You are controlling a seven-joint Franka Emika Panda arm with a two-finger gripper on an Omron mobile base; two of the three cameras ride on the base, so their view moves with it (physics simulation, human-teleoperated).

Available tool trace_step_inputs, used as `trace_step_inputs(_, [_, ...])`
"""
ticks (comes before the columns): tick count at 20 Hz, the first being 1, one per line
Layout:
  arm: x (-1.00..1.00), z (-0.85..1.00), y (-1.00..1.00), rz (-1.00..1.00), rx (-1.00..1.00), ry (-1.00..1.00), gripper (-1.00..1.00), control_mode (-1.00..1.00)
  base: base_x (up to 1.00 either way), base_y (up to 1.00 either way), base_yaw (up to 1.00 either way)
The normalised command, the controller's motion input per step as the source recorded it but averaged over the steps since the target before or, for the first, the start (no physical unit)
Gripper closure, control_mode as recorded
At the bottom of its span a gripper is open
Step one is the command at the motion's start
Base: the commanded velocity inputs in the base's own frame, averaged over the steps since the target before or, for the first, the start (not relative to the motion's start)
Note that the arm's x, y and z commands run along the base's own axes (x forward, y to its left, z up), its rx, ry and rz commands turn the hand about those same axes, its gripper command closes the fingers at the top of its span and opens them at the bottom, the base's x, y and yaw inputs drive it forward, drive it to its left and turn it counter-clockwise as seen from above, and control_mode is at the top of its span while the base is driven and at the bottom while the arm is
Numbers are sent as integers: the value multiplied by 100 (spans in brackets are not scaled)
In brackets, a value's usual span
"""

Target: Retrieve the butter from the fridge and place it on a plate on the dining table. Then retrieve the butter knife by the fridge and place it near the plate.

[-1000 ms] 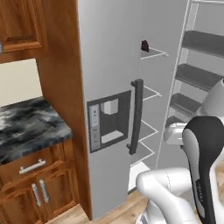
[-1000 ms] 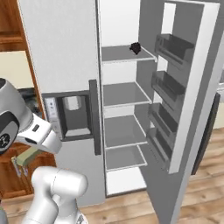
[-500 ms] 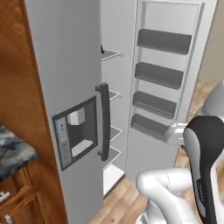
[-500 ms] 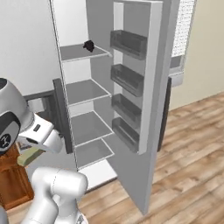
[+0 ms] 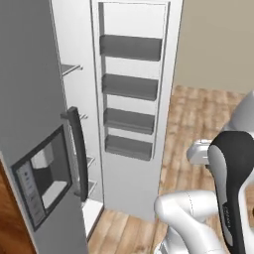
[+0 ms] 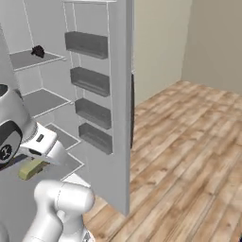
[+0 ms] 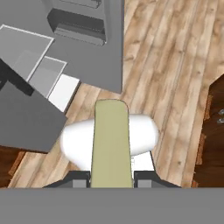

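My gripper (image 7: 111,177) is shut on the butter (image 7: 110,140), a pale yellow-olive stick that juts forward from between the two dark fingertips (image 7: 81,177). From the right base camera the butter (image 6: 30,169) hangs under the white hand at the lower left, in front of the fridge shelves. The light grey fridge (image 5: 39,99) stands with its right door (image 5: 130,99) swung open; the shut left door carries the dispenser panel (image 5: 42,178) and a dark handle. The plate, the dining table and the butter knife are out of view.
The open fridge door (image 6: 118,104) with its grey bins juts out over the wooden floor (image 6: 189,151). A small dark object (image 6: 38,50) sits on an upper fridge shelf. Beige walls (image 6: 212,42) stand behind. A dark wooden cabinet (image 7: 215,131) lies along the hand view's right edge.
The whole picture has slid left as the base turns right: counter and wooden cabinets left the view, open floor and wall came in. The butter stays gripped.
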Motion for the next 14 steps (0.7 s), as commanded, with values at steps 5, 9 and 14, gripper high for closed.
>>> trace_step_inputs(5, [0,0,0,0,0,0,100,100,-4,-1,-55])
trace_step_inputs(9, [0,0,0,0,0,0,100,100,0,-7,-53])
trace_step_inputs(14, [0,0,0,0,0,0,100,100,0,-9,-48])
